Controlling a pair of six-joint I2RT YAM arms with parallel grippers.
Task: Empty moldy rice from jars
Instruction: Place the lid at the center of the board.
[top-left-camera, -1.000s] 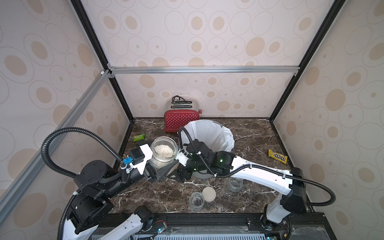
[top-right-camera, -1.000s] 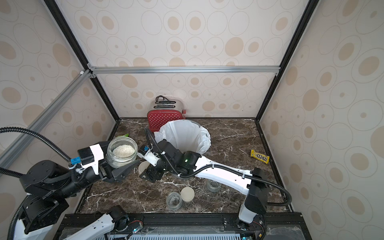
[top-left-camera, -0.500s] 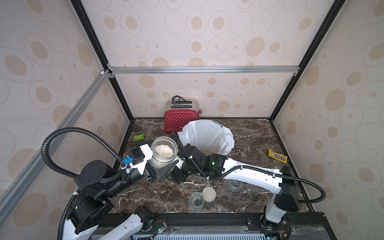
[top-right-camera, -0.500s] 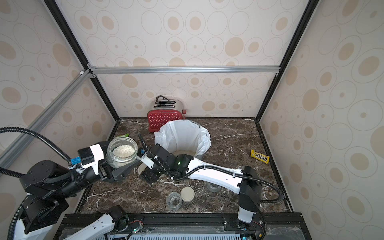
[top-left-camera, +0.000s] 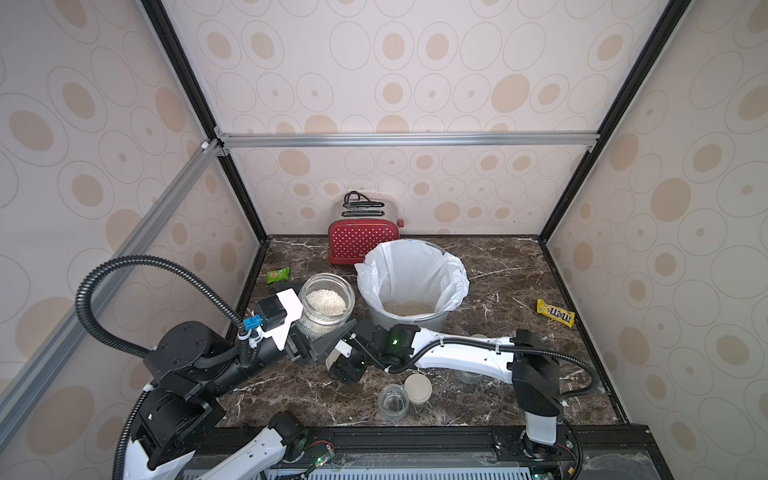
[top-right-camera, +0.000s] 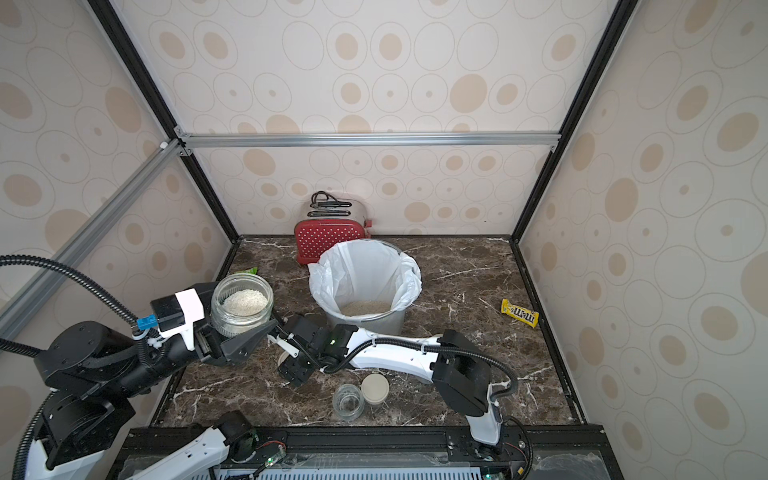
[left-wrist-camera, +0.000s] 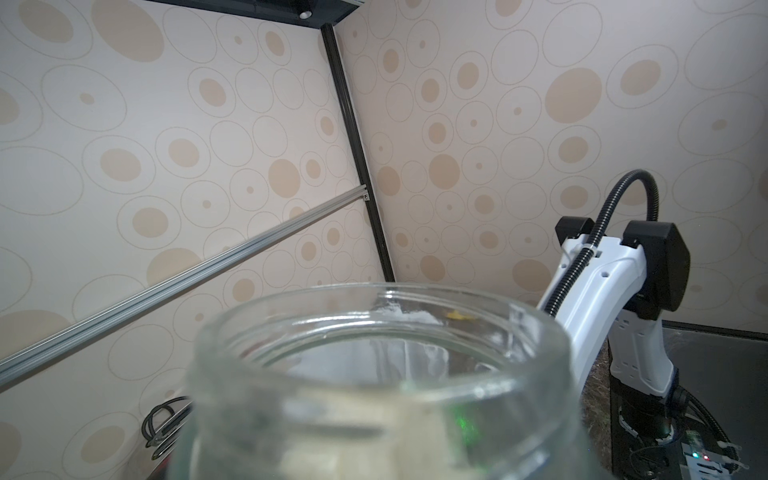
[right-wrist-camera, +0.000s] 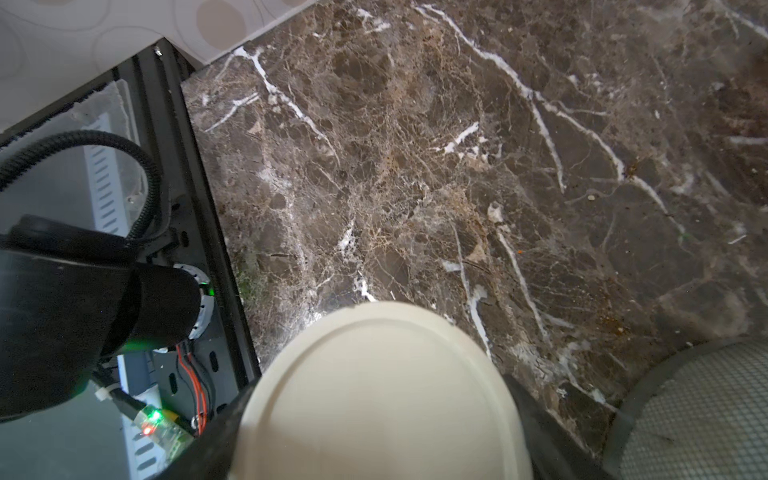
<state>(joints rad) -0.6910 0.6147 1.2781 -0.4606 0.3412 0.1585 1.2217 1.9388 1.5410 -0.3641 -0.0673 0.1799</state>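
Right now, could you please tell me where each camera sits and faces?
Top views: high at the front, looking down on table, bin, left arm, right arm.
Left wrist: behind the held jar, facing the walls; right arm shows.
Right wrist: looks down on the table past the lid in the right tool.
Shared: the jar, in top views and left wrist.

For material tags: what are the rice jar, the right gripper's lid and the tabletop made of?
Rice jar: clear glossy glass, see-through with glints. Lid: cream, matte, probably plastic. Tabletop: polished brown marble look, white veins; possibly laminate.
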